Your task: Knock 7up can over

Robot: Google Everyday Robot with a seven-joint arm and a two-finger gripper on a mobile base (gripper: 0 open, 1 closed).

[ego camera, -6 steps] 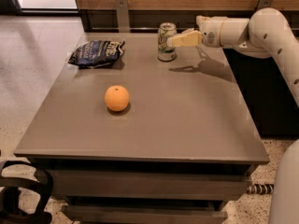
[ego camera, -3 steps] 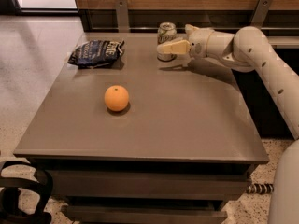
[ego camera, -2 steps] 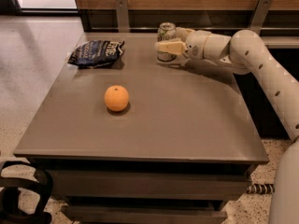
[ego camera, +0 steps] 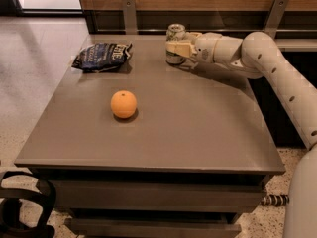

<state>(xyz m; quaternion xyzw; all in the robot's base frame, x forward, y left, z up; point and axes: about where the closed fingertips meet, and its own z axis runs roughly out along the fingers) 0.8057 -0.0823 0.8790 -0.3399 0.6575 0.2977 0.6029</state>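
The 7up can (ego camera: pixel 174 33), silver-white with green marks and a silver top, stands upright near the back edge of the grey table (ego camera: pixel 198 128). My gripper (ego camera: pixel 176 48) reaches in from the right on a cream arm and sits against the can's front and middle, covering part of its body. The can's top and base still show above and below the gripper.
An orange (ego camera: pixel 123 104) lies left of the table's middle. A dark blue chip bag (ego camera: pixel 102 56) lies at the back left. A wooden wall with metal brackets runs behind the table. My arm spans the back right of the table.
My gripper has moved left from beside the can's right side to up against it. The can still stands upright in the same place.
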